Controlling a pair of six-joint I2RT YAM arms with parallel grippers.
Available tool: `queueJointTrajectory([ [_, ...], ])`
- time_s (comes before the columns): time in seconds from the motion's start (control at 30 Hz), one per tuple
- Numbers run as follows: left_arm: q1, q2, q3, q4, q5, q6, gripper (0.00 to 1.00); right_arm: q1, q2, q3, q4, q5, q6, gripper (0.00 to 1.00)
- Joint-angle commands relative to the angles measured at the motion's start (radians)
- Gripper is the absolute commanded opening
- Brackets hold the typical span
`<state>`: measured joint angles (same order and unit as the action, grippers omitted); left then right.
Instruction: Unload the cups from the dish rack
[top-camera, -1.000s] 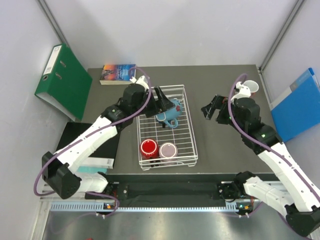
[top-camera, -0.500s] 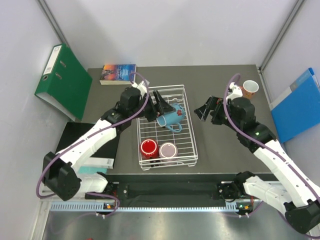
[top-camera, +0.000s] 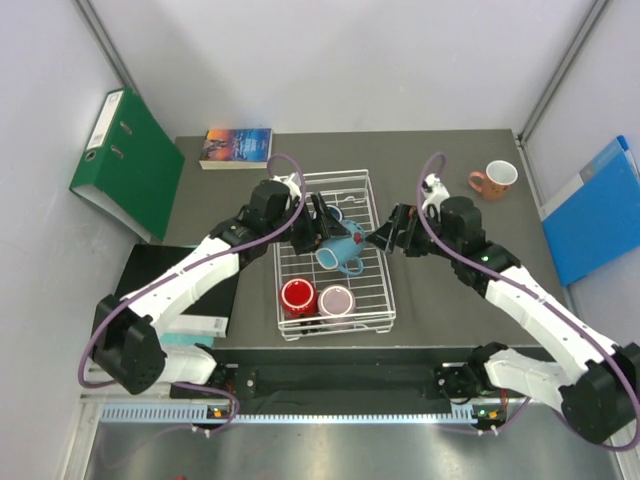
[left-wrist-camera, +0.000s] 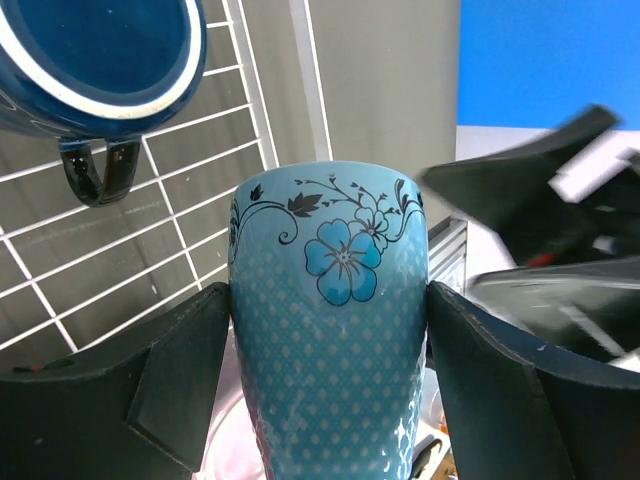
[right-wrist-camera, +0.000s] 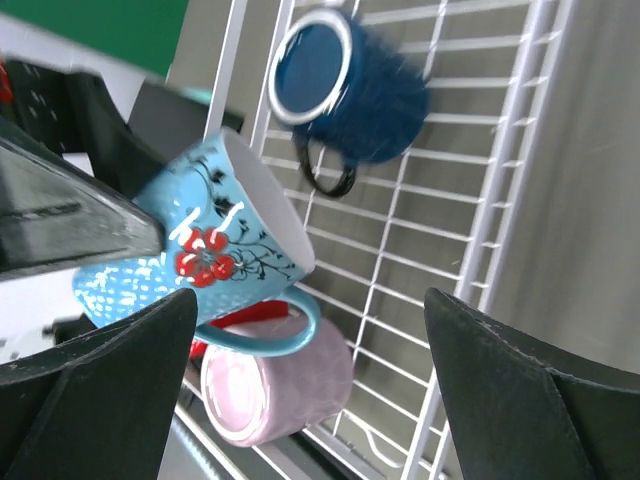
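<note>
My left gripper (top-camera: 325, 236) is shut on the teal mug (top-camera: 341, 252) and holds it tilted above the white wire dish rack (top-camera: 366, 286). In the left wrist view the teal mug (left-wrist-camera: 330, 320) fills the gap between the fingers (left-wrist-camera: 120, 390). My right gripper (top-camera: 384, 240) is open, just right of the teal mug and apart from it; its wrist view shows the teal mug (right-wrist-camera: 200, 260) at the left. The dark blue mug (right-wrist-camera: 350, 85) lies at the rack's far end. The red mug (top-camera: 297, 297) and pale mauve mug (top-camera: 336, 299) sit at the near end. The salmon-pink mug (top-camera: 495, 178) stands on the table, far right.
A green binder (top-camera: 125, 160) leans at the back left, and a book (top-camera: 238, 145) lies behind the rack. A blue folder (top-camera: 590, 215) lies off the table's right edge. A black pad (top-camera: 165, 285) lies left of the rack.
My right arm swung left from the salmon-pink mug to the rack's right side. My left gripper carried the teal mug slightly nearer.
</note>
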<state>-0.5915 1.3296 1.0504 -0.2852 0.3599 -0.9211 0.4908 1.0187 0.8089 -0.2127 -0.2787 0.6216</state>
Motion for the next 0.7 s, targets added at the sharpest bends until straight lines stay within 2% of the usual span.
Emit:
queueJointTrajectory([
  [0.0, -0.004, -0.01, 0.016, 0.109, 0.047, -0.013, 0.0, 0.008, 0.058, -0.022, 0.199, -0.194, 0.041, 0.94],
  [0.2, -0.011, 0.002, -0.001, 0.136, 0.054, -0.028, 0.0, 0.008, 0.093, -0.019, 0.303, -0.209, 0.053, 0.94],
  [0.67, -0.027, 0.025, 0.011, 0.176, 0.076, -0.038, 0.0, 0.008, 0.199, 0.018, 0.326, -0.221, 0.047, 0.94],
])
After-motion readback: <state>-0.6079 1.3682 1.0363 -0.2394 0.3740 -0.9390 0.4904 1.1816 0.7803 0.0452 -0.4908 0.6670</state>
